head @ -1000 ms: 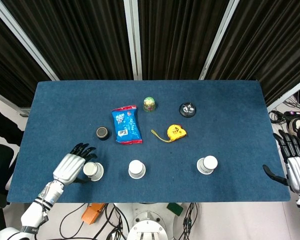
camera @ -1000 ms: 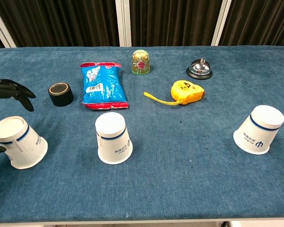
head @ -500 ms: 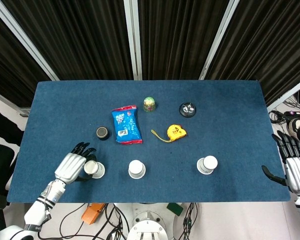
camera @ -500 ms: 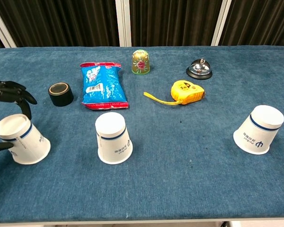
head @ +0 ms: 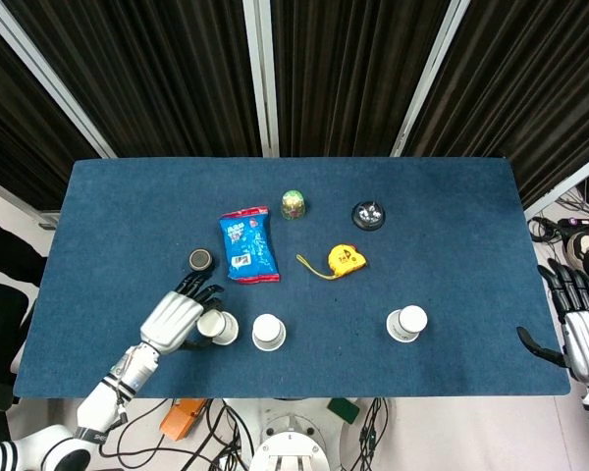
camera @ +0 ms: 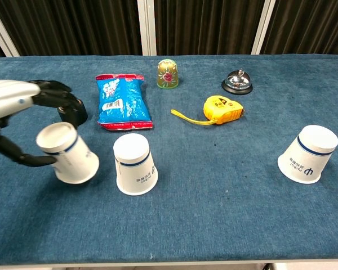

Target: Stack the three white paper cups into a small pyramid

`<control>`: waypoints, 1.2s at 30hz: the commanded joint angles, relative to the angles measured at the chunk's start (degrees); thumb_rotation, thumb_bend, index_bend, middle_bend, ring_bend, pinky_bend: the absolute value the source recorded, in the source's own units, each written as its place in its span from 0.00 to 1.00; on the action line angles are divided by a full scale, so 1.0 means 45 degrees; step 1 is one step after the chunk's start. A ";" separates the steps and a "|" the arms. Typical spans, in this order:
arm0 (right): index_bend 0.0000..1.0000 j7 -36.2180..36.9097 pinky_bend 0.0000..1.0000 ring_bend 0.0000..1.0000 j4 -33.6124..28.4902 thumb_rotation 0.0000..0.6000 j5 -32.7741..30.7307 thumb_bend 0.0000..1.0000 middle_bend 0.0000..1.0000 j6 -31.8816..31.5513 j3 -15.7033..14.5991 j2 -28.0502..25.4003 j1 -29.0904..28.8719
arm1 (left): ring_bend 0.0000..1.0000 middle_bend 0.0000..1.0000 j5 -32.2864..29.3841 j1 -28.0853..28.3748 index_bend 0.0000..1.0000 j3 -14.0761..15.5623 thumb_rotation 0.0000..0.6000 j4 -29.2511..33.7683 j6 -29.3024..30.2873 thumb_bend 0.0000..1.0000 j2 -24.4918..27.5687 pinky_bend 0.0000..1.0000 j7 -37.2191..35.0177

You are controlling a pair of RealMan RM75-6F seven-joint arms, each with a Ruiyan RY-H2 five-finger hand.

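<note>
Three white paper cups with blue bands sit upside down along the table's near side. My left hand grips the left cup, which tilts just left of the middle cup. The right cup stands alone further right. My right hand hovers open past the table's right edge, fingers spread, and shows only in the head view.
Behind the cups lie a blue snack bag, a black round cap, a yellow tape measure, a small green jar and a desk bell.
My left hand has carried the left cup rightward, from a short way further left to right beside the middle cup. The right hand has barely moved.
</note>
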State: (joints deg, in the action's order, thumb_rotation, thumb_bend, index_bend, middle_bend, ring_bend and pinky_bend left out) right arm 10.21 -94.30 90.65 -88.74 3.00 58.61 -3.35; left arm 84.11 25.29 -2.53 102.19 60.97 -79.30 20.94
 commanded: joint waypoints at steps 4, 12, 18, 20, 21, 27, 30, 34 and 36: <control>0.00 0.0122 0.00 0.00 0.0126 1.00 -0.0043 0.38 0.02 0.0030 -0.0013 0.0033 0.0017 | 0.06 0.19 -0.0883 0.0717 0.49 -0.0287 1.00 0.0370 -0.0666 0.28 -0.0664 0.00 0.1577; 0.00 0.0289 0.00 0.00 0.0296 1.00 -0.0106 0.38 0.02 0.0036 -0.0015 0.0076 0.0049 | 0.06 0.19 -0.1780 0.0985 0.49 -0.0267 1.00 0.0565 -0.0699 0.27 -0.0981 0.00 0.2435; 0.00 0.0356 0.00 0.00 0.0358 1.00 -0.0162 0.38 0.02 0.0099 -0.0030 0.0093 0.0058 | 0.06 0.19 -0.2039 0.1099 0.44 -0.0151 1.00 0.0555 -0.0616 0.23 -0.1066 0.00 0.2572; 0.00 0.0315 0.00 0.00 0.0326 1.00 -0.0166 0.38 0.02 0.0162 -0.0047 0.0070 0.0042 | 0.06 0.19 -0.2203 0.1131 0.42 -0.0117 1.00 0.0569 -0.0594 0.19 -0.1081 0.00 0.2670; 0.00 0.0285 0.00 0.00 0.0310 1.00 -0.0151 0.38 0.02 0.0197 -0.0059 0.0062 0.0028 | 0.06 0.19 -0.2248 0.1137 0.40 -0.0107 1.00 0.0577 -0.0557 0.17 -0.1095 0.00 0.2699; 0.00 -0.0276 0.00 0.00 -0.0113 1.00 0.0123 0.38 0.02 0.0923 -0.0248 -0.0096 -0.0341 | 0.06 0.19 -0.2161 0.1030 0.34 0.0044 1.00 0.0582 -0.0093 0.10 -0.1109 0.00 0.2687; 0.00 -0.0922 0.00 0.00 -0.0793 1.00 0.0124 0.38 0.02 0.1735 -0.0343 -0.0441 -0.0719 | 0.06 0.19 -0.1968 0.0915 0.32 0.0147 1.00 0.0621 0.0220 0.07 -0.0978 0.00 0.2630; 0.00 -0.2010 0.00 0.00 -0.1678 1.00 0.0432 0.38 0.02 0.3014 -0.0441 -0.0626 -0.1495 | 0.06 0.19 -0.1523 0.0533 0.31 0.0254 1.00 0.0724 0.1015 0.06 -0.0601 0.00 0.2250; 0.00 -0.2488 0.01 0.00 -0.2099 1.00 0.0588 0.38 0.02 0.3895 -0.0492 -0.0634 -0.2030 | 0.06 0.19 -0.1229 0.0249 0.31 0.0341 1.00 0.0753 0.1512 0.06 -0.0300 0.00 0.1888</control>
State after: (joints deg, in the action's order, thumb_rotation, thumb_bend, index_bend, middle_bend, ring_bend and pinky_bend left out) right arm 1.87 -101.15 92.23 -75.09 1.22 56.29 -9.68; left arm 77.36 27.57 -1.42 105.35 66.10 -81.86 30.79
